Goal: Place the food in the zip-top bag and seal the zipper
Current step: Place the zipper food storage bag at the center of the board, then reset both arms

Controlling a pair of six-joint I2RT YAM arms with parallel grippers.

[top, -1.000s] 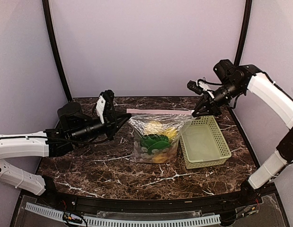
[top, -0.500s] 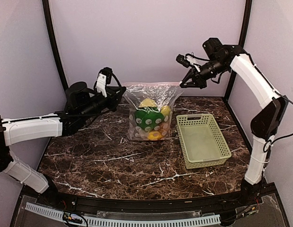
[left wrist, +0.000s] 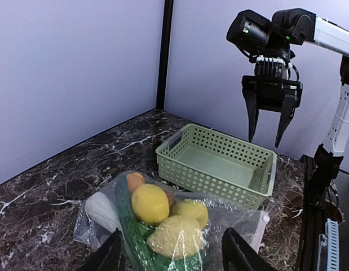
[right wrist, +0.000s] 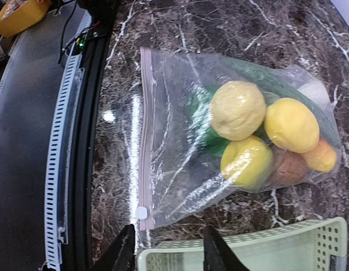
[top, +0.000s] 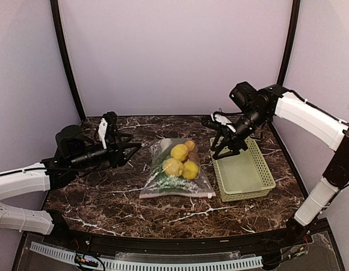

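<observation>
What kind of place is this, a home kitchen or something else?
Probably a robot test cell: left arm and right arm over a marble-patterned table, plain lilac walls around it, toy-like food in a bag.

The bag [top: 156, 189] was clear, glossy plastic — creased and catching light. The table [top: 106, 195] looked like polished dark marble, veined white. The basket [top: 247, 194] was matt green plastic; the lemon [top: 179, 151] smooth and dull.

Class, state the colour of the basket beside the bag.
The basket is light green, clearest in the left wrist view.
</observation>
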